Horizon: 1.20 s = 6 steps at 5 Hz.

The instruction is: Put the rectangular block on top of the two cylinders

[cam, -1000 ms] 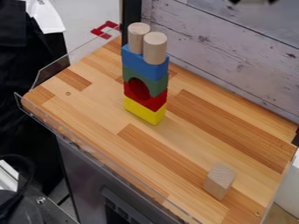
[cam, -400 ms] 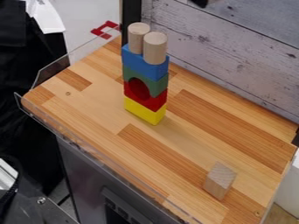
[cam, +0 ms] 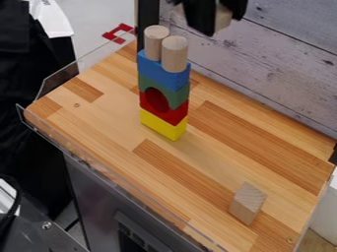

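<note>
From where I stood, the left cylinder (cam: 156,42) and the right cylinder (cam: 174,54) were upright side by side on the blue block (cam: 162,70), with a green arch (cam: 172,95), a red block (cam: 172,114) and a yellow block (cam: 162,125) beneath. The pair ran at a slant, the left one set back, the right one nearer me.

Up and to the right of them, at the top edge of my view, was the gripper (cam: 222,22), closed on a pale wooden block (cam: 224,17), which I took for the rectangular one. So the two tops lay to the left of the load, the right cylinder being the closer. The black fingers hung downward, one on either side of the wood. They hid much of it, and I couldn't make out its long axis. The next move, I judged, was leftward, with the block's length turned to the slant of the pair so that it bridged both; a nudge could have tipped either one.

Farthest right, a second wooden block (cam: 247,203) stood on the table (cam: 109,118), well apart from the tower.
</note>
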### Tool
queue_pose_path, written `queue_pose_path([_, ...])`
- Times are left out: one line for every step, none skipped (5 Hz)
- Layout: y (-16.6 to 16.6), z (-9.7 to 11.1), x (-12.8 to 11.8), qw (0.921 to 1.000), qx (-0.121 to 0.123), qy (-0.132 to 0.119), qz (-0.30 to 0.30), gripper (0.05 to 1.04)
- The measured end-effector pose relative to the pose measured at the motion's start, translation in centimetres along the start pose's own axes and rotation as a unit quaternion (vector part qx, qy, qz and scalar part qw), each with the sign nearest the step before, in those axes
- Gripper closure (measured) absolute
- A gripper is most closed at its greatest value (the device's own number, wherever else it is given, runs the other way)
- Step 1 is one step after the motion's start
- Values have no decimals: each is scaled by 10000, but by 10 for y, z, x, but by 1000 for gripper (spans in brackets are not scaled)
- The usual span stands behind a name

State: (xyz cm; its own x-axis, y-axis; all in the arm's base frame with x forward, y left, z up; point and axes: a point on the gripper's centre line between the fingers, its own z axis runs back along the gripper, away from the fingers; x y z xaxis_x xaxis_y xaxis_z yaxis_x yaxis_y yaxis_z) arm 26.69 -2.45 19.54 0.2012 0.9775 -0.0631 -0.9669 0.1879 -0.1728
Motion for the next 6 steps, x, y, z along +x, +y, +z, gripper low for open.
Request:
queue_pose_path([2, -7, 7, 9998, 101, 18, 147, 543])
queue_pose_path([6, -7, 21, 9994, 129, 34, 335, 543])
queue_pose_path([10, -15, 28, 9984, 381, 92, 407, 543])
queue_pose_path([11, -19, 32, 9974, 562, 125, 443, 543])
queue_pose_path([7, -23, 31, 9975, 508, 179, 452, 543])
queue_pose_path([4, -28, 31, 9976, 458, 240, 461, 543])
